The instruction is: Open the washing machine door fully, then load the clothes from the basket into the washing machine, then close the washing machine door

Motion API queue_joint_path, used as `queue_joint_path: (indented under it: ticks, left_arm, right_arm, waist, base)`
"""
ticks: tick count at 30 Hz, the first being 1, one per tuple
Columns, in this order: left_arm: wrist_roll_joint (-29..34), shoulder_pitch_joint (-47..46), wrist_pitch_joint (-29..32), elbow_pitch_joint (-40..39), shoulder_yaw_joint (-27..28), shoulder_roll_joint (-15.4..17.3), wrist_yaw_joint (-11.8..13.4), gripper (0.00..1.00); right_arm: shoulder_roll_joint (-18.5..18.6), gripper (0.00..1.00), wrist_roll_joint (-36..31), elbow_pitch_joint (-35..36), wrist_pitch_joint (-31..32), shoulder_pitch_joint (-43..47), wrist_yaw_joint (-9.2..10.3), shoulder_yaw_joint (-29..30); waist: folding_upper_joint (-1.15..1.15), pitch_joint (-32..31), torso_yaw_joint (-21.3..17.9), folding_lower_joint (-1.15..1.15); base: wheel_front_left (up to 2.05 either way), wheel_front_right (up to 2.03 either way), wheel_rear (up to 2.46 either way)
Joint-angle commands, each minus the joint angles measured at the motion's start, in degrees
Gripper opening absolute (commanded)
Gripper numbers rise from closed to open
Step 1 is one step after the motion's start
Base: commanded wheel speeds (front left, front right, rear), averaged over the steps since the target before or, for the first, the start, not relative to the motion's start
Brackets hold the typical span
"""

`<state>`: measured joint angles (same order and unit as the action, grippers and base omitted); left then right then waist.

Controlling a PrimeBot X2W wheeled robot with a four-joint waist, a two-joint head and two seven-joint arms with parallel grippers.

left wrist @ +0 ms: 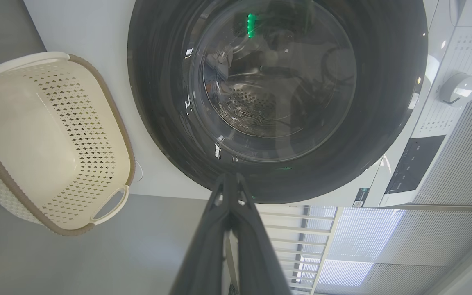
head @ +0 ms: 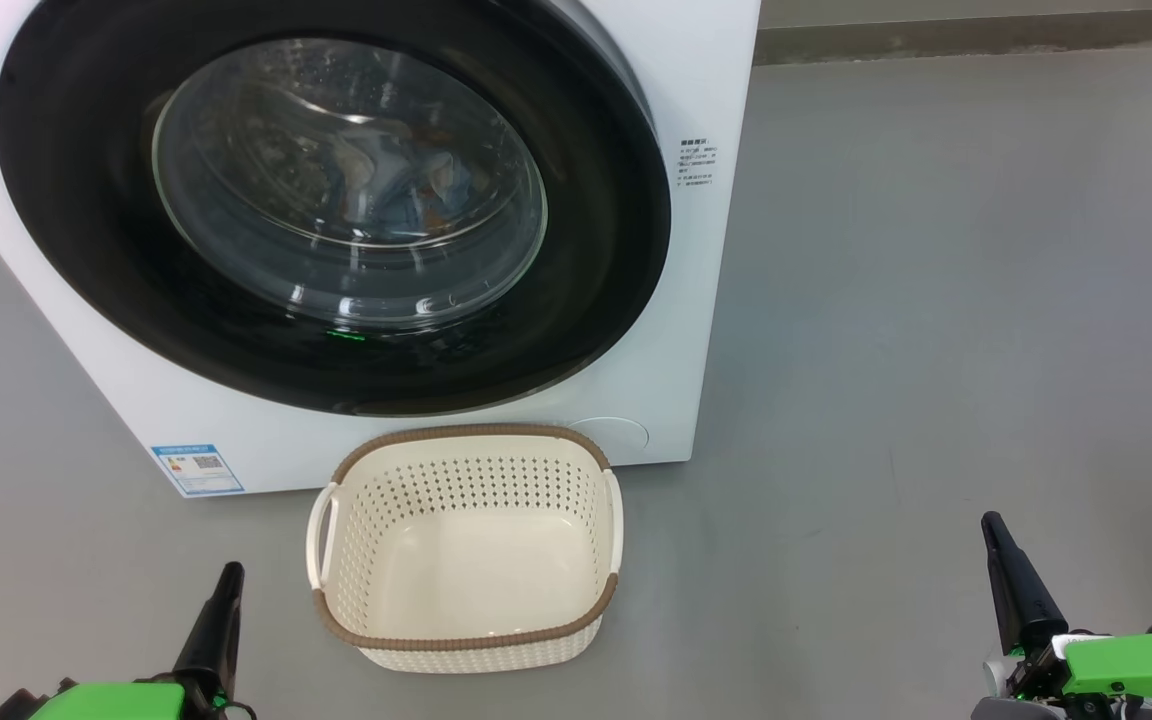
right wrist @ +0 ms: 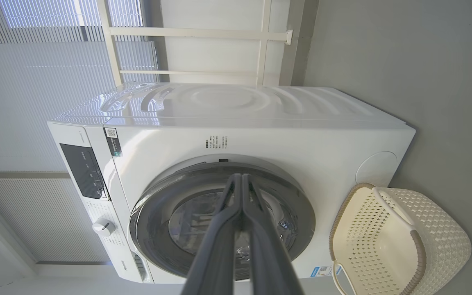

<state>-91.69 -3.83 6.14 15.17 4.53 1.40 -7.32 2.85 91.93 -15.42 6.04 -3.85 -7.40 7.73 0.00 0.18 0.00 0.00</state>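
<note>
The white washing machine [head: 681,80] fills the upper left of the head view, and its round black door [head: 86,230] lies shut against the front. Through the glass window, light blue and cream clothes [head: 406,180] lie inside the drum. The cream perforated basket [head: 466,640] stands on the floor right before the machine with nothing in it. My left gripper [head: 231,570] sits low at the left of the basket, fingers pressed together and holding nothing. My right gripper [head: 991,522] rests far to the right, likewise shut. The door [left wrist: 158,110] and the basket [left wrist: 109,102] show in the left wrist view, the machine [right wrist: 260,135] in the right.
Grey floor [head: 936,300] stretches to the right of the machine up to a dark skirting at the wall. A blue label [head: 198,468] sits low on the machine's front. The right wrist view shows the control panel [right wrist: 84,172] and a dial [right wrist: 104,226].
</note>
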Motion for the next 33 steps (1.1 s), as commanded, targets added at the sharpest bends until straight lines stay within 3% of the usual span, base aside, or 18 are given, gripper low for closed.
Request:
queue_joint_path:
  ticks: [1, 33]
  left_arm:
    - [-0.5, -2.4, 0.3, -1.1, 2.0, 1.5, -0.2, 0.00]
    - [-0.5, -2.4, 0.3, -1.1, 2.0, 1.5, -0.2, 0.00]
  right_arm:
    - [0.2, 0.00, 0.3, 1.4, 0.3, -2.3, -0.09, -1.3]
    - [0.1, 0.00, 0.3, 1.4, 0.4, -2.3, -0.09, -1.3]
  waist:
    - [0.00, 0.0, 0.0, 0.00]
    - [0.00, 0.0, 0.0, 0.00]
  base:
    - [0.00, 0.00, 0.00]
    - [0.00, 0.00, 0.00]
